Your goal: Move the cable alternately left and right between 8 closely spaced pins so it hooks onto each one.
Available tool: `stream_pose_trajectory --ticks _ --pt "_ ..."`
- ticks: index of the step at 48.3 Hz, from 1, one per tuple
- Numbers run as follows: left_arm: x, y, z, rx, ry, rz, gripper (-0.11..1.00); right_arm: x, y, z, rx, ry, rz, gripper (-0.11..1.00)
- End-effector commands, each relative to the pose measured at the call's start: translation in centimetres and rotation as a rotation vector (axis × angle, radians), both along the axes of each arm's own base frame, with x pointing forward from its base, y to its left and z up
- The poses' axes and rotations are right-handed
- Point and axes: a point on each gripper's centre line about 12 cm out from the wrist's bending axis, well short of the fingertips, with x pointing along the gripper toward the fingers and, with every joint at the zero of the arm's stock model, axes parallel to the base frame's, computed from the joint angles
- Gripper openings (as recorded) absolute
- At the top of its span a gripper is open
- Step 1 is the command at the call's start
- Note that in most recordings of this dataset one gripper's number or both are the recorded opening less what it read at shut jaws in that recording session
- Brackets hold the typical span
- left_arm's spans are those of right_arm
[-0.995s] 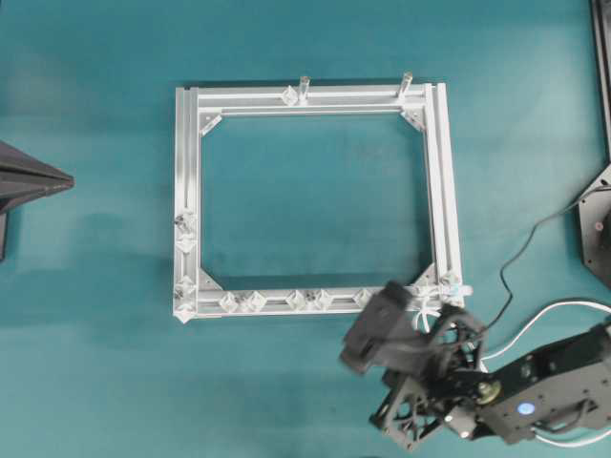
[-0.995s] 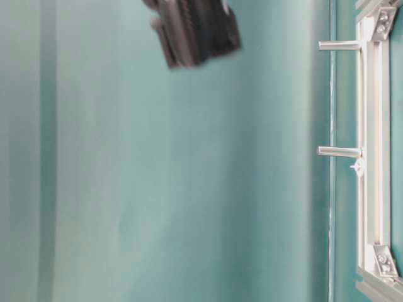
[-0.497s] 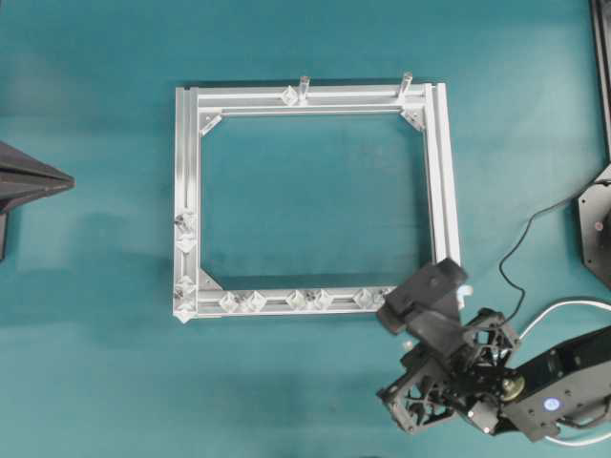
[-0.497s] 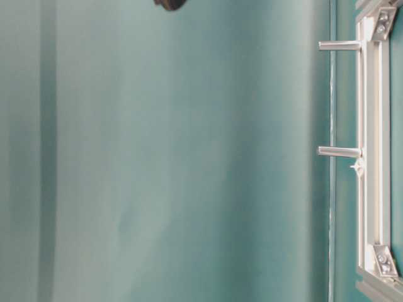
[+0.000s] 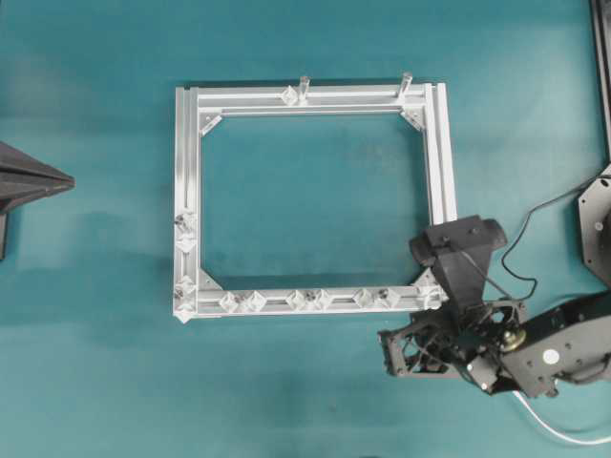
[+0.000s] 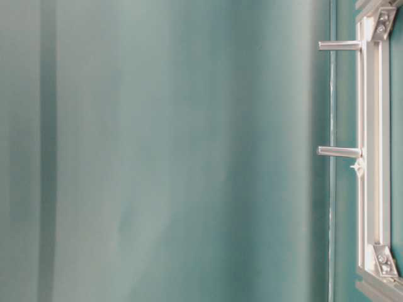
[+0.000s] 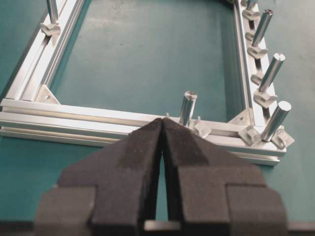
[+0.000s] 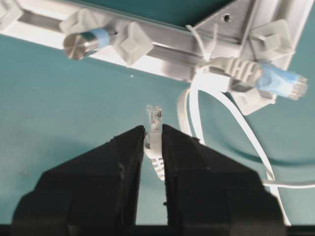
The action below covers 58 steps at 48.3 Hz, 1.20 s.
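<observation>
A: Right gripper (image 8: 153, 135) jaws clamped on the plug (image 8: 153, 129) of the cable (image 8: 256, 147). Left gripper (image 7: 163, 129) jaws closed, empty, parked beside the frame (image 7: 74, 115).

B: Cable's position?

A: Off the pins, looping on the mat by the frame's corner; other end tied there.

B: Step?

A: Pre-threading, approx. zero hooked. Next: bring plug to the nearest pin (image 5: 389, 298), pass one side, then alternate.

B: Count?

A: Overhead, bottom rail: approx. six pins (image 5: 307, 299) visible, rest hidden by arm. Posts (image 6: 339, 151): at least six. Cable: one.
</observation>
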Motion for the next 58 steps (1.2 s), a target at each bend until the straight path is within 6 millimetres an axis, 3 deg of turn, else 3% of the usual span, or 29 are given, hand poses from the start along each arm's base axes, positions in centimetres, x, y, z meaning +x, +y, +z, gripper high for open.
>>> stream_pose_trajectory --ticks 1,25,58 --pt "0.2 0.1 0.4 -0.003 -0.011 0.007 0.00 0.1 -0.5 1.2 0.023 -0.031 -0.021 0.13" --pt "0.2 0.1 0.4 -0.010 -0.013 0.008 0.00 1.0 -3.6 0.8 0.036 -0.049 -0.101 0.13" --pt "0.2 0.1 0.4 -0.012 -0.012 0.008 0.00 1.0 -3.9 0.6 0.041 -0.054 -0.103 0.13"
